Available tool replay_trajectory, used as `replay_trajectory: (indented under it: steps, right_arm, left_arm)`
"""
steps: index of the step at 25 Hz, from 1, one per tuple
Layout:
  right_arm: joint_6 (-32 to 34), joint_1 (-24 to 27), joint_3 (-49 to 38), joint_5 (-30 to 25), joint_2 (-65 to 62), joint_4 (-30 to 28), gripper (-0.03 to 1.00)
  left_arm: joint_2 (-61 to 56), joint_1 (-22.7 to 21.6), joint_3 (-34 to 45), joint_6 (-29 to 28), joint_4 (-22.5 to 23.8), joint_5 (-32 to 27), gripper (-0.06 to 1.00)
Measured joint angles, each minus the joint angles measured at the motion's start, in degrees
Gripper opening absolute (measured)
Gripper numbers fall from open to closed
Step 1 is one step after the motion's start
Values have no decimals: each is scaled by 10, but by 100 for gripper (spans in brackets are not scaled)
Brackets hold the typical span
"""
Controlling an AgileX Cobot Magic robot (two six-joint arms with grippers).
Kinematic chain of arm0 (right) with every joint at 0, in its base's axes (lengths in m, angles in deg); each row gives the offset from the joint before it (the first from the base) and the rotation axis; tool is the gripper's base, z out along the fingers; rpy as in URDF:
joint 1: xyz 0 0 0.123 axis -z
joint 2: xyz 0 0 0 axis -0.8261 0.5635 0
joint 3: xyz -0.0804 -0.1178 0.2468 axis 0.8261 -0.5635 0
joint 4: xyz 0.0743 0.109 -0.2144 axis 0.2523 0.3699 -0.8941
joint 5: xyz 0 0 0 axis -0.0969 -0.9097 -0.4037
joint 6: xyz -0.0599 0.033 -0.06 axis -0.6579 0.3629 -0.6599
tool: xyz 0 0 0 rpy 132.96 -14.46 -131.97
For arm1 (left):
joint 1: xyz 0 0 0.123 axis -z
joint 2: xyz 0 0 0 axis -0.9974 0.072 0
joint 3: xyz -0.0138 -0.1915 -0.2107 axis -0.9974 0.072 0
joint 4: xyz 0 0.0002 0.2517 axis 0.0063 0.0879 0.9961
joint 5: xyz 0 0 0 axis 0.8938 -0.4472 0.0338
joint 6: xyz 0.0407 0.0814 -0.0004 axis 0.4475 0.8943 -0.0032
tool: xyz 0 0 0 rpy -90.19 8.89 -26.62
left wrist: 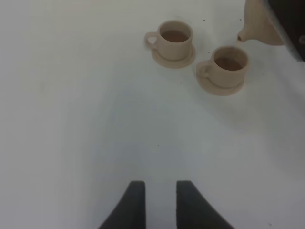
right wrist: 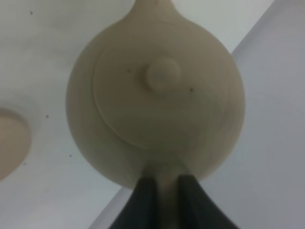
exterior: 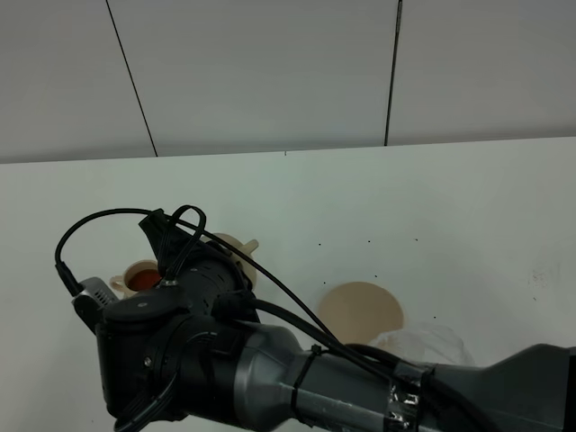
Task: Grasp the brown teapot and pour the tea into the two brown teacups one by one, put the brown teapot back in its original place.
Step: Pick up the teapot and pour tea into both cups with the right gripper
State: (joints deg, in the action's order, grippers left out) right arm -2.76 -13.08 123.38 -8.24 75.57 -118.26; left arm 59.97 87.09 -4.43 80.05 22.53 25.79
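Pouring was the step in hand, as we judged it. The right gripper (right wrist: 161,191) held the teapot (right wrist: 155,100) clear of the table, its two dark fingers (right wrist: 143,200) closed narrowly on the handle at the pot's rear, the lid knob facing the wrist camera. In the left wrist view the spout (left wrist: 245,34) hung just above the near cup (left wrist: 228,66), tilted down toward its rim, and a thin line at the spout tip may have been tea; we could not confirm it. Both that cup and the far cup (left wrist: 172,38) stood upright on their saucers and both appeared to contain dark liquid. In the high view the right arm crossed the middle and hid most of the pot, leaving one cup (exterior: 139,279) with reddish tea visible beside it. The large saucer (exterior: 362,310), the pot's resting place, lay bare and well apart from the cups. The left gripper (left wrist: 157,205) hovered low over bare table (left wrist: 71,119), holding nothing, its fingers narrowly parted. With both cups apparently filled, we judged the task to be well advanced. The next move called for levelling the pot to stop the flow, lifting the spout clear of the cup rim, then carrying the pot over the large saucer and lowering it squarely before releasing the handle.
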Motion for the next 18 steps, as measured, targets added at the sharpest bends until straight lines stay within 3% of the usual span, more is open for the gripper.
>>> replay_trajectory:
  steps: [18]
  right_arm:
    - [2,-1,1,5,9,0,10]
  left_arm:
    - [0,0,0,0,0,0,23]
